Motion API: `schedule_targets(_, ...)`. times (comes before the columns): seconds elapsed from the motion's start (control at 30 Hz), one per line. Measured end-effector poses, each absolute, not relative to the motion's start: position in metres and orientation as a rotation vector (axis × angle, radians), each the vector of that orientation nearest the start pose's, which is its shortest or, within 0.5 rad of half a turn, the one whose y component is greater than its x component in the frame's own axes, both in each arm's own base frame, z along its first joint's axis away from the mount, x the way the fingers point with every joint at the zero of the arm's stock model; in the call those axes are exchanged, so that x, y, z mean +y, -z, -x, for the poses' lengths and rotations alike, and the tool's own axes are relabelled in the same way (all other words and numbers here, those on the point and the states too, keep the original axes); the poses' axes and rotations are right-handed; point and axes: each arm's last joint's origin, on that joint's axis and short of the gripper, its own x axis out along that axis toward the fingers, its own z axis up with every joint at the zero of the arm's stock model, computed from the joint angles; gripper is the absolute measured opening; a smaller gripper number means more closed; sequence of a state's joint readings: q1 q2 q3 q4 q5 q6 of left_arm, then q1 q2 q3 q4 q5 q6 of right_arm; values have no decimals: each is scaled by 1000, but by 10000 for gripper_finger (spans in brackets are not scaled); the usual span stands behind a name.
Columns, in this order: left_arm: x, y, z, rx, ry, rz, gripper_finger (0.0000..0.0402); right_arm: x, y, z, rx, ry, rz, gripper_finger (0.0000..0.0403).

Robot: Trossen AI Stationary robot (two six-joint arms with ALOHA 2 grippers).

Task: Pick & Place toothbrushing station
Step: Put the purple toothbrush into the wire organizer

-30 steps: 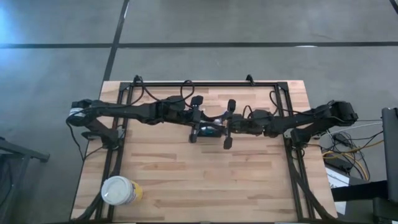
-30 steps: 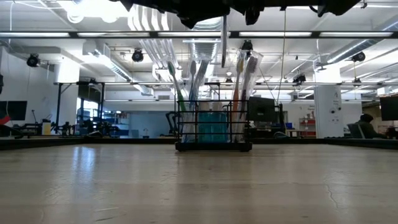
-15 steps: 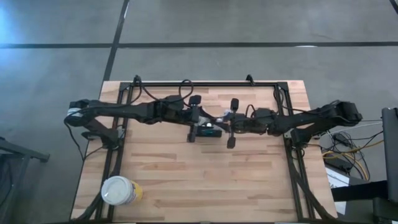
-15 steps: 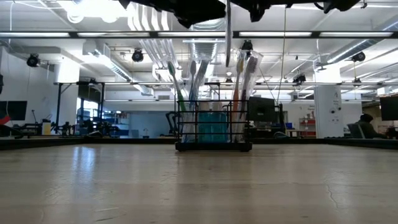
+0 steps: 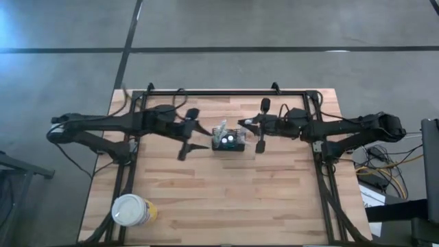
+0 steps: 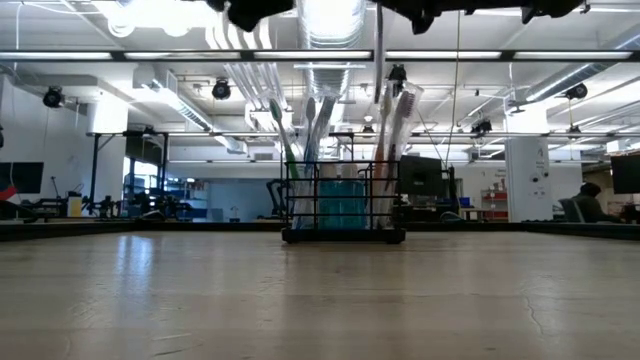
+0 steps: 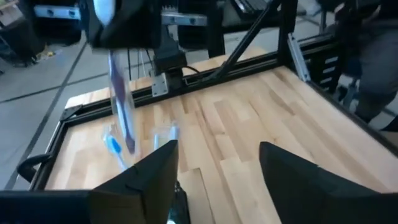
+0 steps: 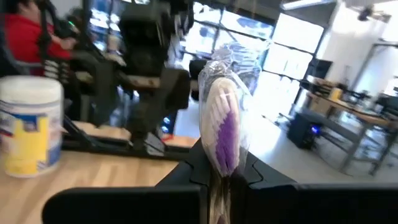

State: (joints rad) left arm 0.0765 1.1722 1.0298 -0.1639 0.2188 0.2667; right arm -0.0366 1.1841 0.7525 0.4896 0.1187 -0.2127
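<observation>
While left pincer (image 5: 191,140) gapes empty, right pincer (image 5: 241,123) clamped on wrapped toothbrush (image 8: 222,127) above station (image 5: 228,140).

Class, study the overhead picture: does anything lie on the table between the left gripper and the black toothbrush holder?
Nothing visible does. The left gripper, fingers open, sits beside the toothbrush holder with only bare table between them. The right gripper, on the holder's other side, is shut on a wrapped toothbrush.

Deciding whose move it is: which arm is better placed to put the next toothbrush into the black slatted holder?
Right. The right gripper is shut on a wrapped purple-bristled toothbrush beside the black slatted holder. The left gripper is open, empty and apart from it.
</observation>
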Motion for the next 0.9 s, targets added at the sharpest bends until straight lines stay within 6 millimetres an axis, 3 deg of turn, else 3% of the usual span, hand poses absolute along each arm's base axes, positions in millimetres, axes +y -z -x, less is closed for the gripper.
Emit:
schedule_targets(0.23, 10, -302, -210, 175, 159, -173, 156, -24, -316, -257, -70, 163, 206, 9)
schedule_targets(0.47, 7, -256, -170, 18, 140, -103, 18, -36, -300, -266, 4, 158, 157, 9)
schedule_targets(0.63, 6, -243, -151, -39, 135, -80, 9, -39, -284, -275, 34, 163, 125, 9)
schedule_targets(0.9, 5, -244, -141, -79, 128, -71, 6, -40, -256, -274, 15, 202, 97, 9)
